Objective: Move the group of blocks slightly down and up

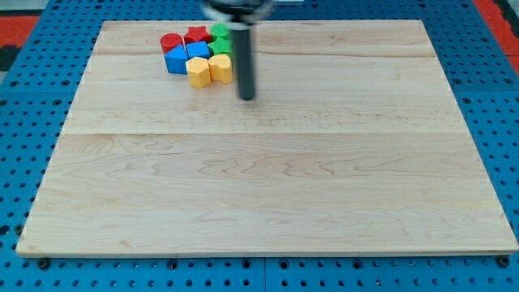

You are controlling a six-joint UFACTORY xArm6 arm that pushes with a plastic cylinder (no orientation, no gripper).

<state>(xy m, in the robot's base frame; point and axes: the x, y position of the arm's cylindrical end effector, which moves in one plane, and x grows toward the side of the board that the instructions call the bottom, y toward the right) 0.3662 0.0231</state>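
Observation:
A tight group of blocks sits near the view's top, left of centre. It holds a red round block, a red star-like block, a blue block, a second blue block, a green block, a second green block, a yellow hexagonal block and a second yellow block. The dark rod comes down from the top edge. My tip rests on the board just right of and below the yellow blocks, close to the group but apart from it.
The wooden board lies on a blue perforated table. Red surface shows at the top corners.

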